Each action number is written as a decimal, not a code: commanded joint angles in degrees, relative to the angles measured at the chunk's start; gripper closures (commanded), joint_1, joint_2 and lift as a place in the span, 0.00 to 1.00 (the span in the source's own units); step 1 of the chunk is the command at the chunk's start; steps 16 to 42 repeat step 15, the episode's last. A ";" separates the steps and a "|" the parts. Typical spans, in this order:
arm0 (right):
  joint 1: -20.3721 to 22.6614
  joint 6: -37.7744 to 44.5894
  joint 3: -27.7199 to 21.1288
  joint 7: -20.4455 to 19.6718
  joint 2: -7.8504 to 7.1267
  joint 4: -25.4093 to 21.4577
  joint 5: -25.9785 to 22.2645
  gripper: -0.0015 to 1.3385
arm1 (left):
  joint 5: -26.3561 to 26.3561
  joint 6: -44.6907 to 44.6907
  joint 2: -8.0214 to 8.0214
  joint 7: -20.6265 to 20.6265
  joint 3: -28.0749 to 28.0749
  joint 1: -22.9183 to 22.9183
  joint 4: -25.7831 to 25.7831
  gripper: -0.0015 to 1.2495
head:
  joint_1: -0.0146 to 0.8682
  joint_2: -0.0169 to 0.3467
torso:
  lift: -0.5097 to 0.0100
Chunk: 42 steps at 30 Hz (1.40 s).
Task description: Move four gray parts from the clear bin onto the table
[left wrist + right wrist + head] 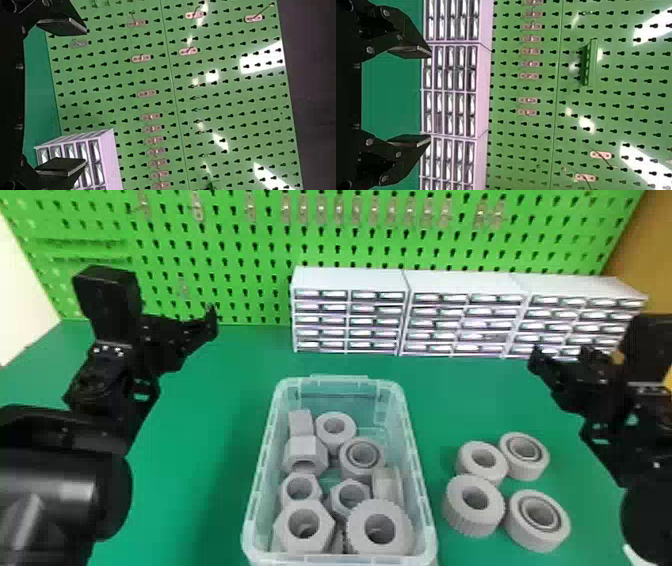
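The clear bin stands at the table's front centre in the head view, holding several gray parts, among them a ring and a hexagonal nut. Right of it, four round gray parts lie in a cluster on the table, one being a ribbed ring. My left gripper is raised left of and beyond the bin; in the left wrist view the left gripper is open, nothing between its fingers. My right gripper is raised beyond the cluster, at the right; in the right wrist view the right gripper is open too.
White drawer cabinets line the table's back edge from the centre to the right. Behind them rises a green pegboard with small metal hooks. Green table surface shows between the left arm and the bin.
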 commanded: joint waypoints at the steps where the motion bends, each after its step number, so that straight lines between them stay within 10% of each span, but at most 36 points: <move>1: 0.14 0.06 0.00 0.00 0.00 0.03 0.00 0.38 | 0.00 0.00 0.00 0.00 0.04 0.00 0.00 0.10 | 0.79 0.12 | 0.89; 42: 0.05 0.59 0.00 0.00 -0.09 0.03 0.00 0.38 | 0.00 0.00 0.00 0.00 0.04 0.00 0.00 0.10 | 0.79 0.12 | 0.89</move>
